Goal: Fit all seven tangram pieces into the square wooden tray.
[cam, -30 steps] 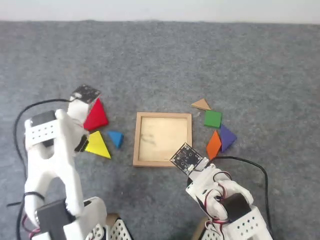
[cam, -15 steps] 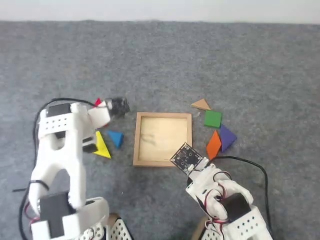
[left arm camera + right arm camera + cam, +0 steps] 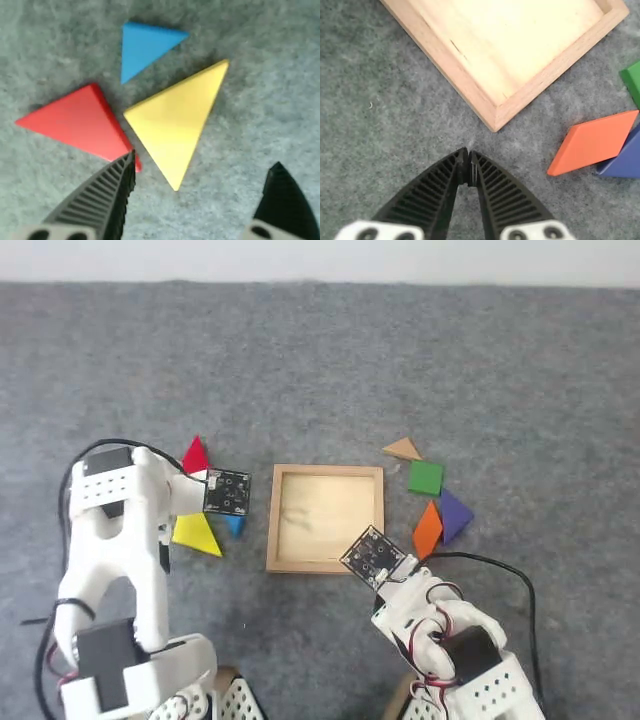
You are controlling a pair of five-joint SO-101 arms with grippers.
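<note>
My left gripper (image 3: 203,160) is open and empty, hovering over the grey carpet. One fingertip is above the red triangle's (image 3: 75,122) edge. The yellow triangle's (image 3: 177,120) point lies just inside the gap, and the blue triangle (image 3: 145,45) is beyond it. In the high view these three lie left of the square wooden tray (image 3: 275,520), partly under the left arm's wrist (image 3: 226,492). The tray holds nothing. My right gripper (image 3: 468,152) is shut and empty, just off the tray's corner (image 3: 495,120).
Right of the tray lie a tan triangle (image 3: 402,448), a green square (image 3: 425,477), an orange parallelogram (image 3: 427,528) and a purple triangle (image 3: 455,515). The right arm's wrist (image 3: 372,556) overhangs the tray's near right corner. Open carpet stretches behind the tray.
The left arm has swung from above the red triangle toward the tray, and its wrist now covers part of the red and blue triangles. The right arm has stayed still.
</note>
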